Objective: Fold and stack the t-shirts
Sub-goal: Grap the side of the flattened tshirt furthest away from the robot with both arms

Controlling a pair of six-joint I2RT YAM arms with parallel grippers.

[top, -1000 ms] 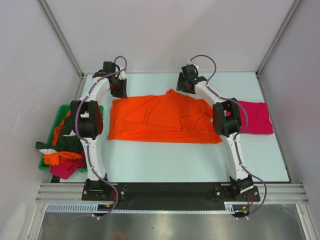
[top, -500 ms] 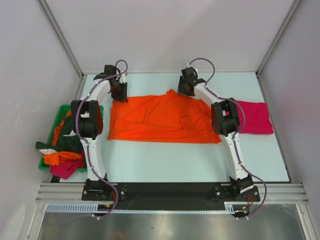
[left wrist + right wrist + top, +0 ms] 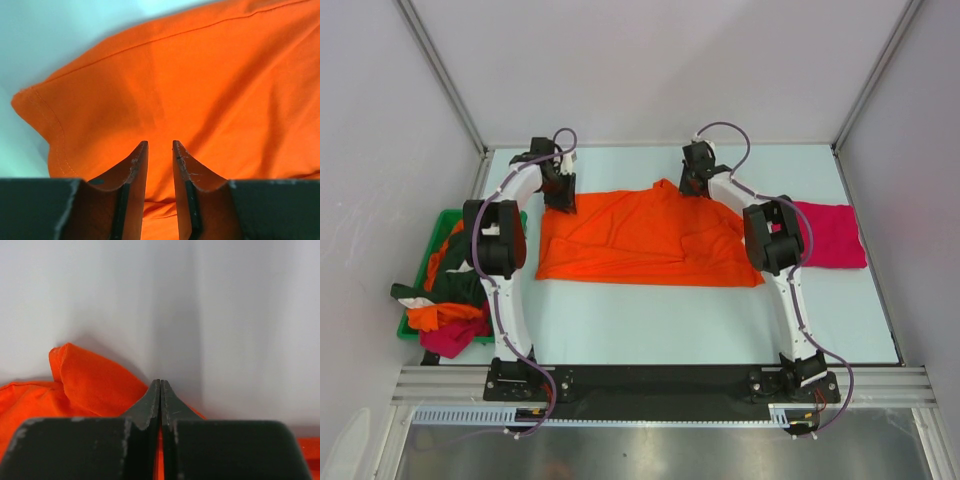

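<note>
The job is in its early part, as we read it. One magenta-red t-shirt [image 3: 830,235] lies folded into a flat rectangle at the right end of the bench [image 3: 650,310], the start of a stack. The orange t-shirt [image 3: 645,235] is spread across the middle of the bench, not yet folded. A tangle of further shirts [image 3: 450,300] waits in the green bin [image 3: 440,217] at the left edge, so most of the work is left.

The right gripper [image 3: 160,382] sits at the far edge of the orange t-shirt. Its fingers are clenched tight, with a thin sliver of orange between them lower down, but we judge that is cloth lying behind them and they pinch nothing. The left gripper [image 3: 160,145] hangs over the shirt's far left corner with its fingers a narrow gap apart. We cannot tell whether they nip the fabric or only hover over it.

The orange cloth is thin, matte knit, limp, with soft creases running across it and a stitched hem curving round the corner in the left wrist view. Near the right gripper it rises into a small peak. The bin's pile is crumpled, mixing dark green, orange, cream and magenta. The bench is smooth and pale.
</note>
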